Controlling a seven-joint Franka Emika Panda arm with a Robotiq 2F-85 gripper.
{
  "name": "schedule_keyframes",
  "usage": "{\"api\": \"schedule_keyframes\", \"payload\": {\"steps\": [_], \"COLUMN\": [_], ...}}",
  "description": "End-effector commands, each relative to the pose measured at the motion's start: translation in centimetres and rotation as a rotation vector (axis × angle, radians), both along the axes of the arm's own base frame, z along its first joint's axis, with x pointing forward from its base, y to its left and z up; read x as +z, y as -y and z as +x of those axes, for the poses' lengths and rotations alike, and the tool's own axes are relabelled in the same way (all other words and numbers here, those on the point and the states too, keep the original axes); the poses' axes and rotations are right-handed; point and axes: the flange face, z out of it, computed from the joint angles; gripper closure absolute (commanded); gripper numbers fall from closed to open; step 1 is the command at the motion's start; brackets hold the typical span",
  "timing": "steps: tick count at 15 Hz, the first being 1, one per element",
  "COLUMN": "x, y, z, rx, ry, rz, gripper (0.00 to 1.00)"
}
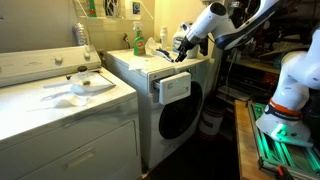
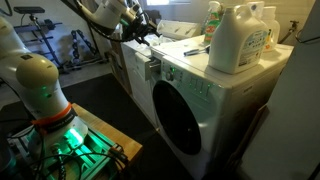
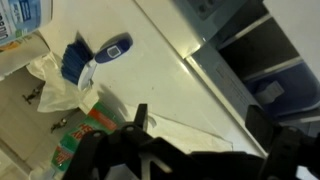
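My gripper (image 1: 182, 50) hangs over the front edge of a white front-load washer (image 1: 190, 110), above its pulled-out detergent drawer (image 1: 174, 87). It also shows in an exterior view (image 2: 145, 36), with the drawer (image 2: 152, 70) below it. In the wrist view the two fingers are spread wide with nothing between them (image 3: 200, 125); a white sheet on the washer's top (image 3: 160, 70) lies beneath. A blue scrub brush lies further along the top.
A green detergent bottle (image 1: 138, 40) and a large white jug (image 2: 238, 38) stand on the washer top. A white top-load machine (image 1: 60, 120) with a white item (image 1: 85, 85) on its lid stands beside the washer. The robot base (image 2: 40, 95) stands on a wooden table.
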Motion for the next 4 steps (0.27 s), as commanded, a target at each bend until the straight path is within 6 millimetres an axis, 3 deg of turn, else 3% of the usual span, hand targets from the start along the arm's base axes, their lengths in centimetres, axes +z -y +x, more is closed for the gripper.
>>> {"api": "schedule_keyframes", "payload": {"steps": [1, 4], "x": [0.07, 0.43], "y": [-0.48, -1.19], "z": [0.04, -0.03], "rx": [-0.015, -0.021], "ry": [-0.034, -0.053], "rz": [-0.011, -0.017], "gripper": [0.0, 0.0]}}
